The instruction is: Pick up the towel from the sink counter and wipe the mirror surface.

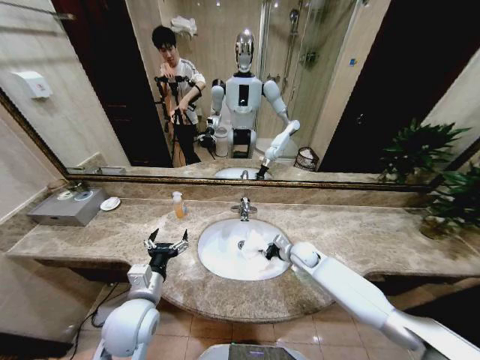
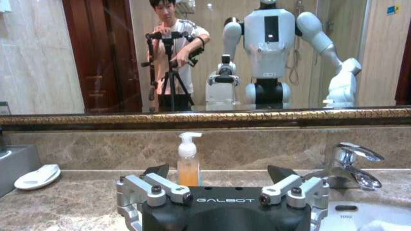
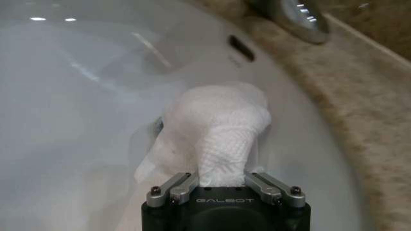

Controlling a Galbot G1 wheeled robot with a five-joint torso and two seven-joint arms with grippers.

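The mirror [image 1: 225, 90], the widest thing here, runs in its dark gold frame along the wall behind the table [image 1: 375, 232], a long mottled marble slab with a bulging front. Sunk in the slab is the white oval basin [image 1: 217, 251], with the chrome tap [image 1: 243, 208] at its back rim. The towel [image 3: 215, 127] lies inside the basin on its right-hand slope, not on the marble itself, bunched into a rumpled white lump. The right tool [image 3: 222, 180] is down in the basin with its fingers pressed onto a fold of the towel, pinching it at the near end. The left tool [image 1: 166, 244] hangs over the table just left of the basin, fingers spread and empty, pointing toward a soap bottle [image 2: 188, 161] and a small white dish [image 2: 37, 176] near the wall. The step in hand looks like wiping the basin, with the wiping already begun. The next move calls for wiping on across the basin with the cloth without the loose folds slipping from the pinch
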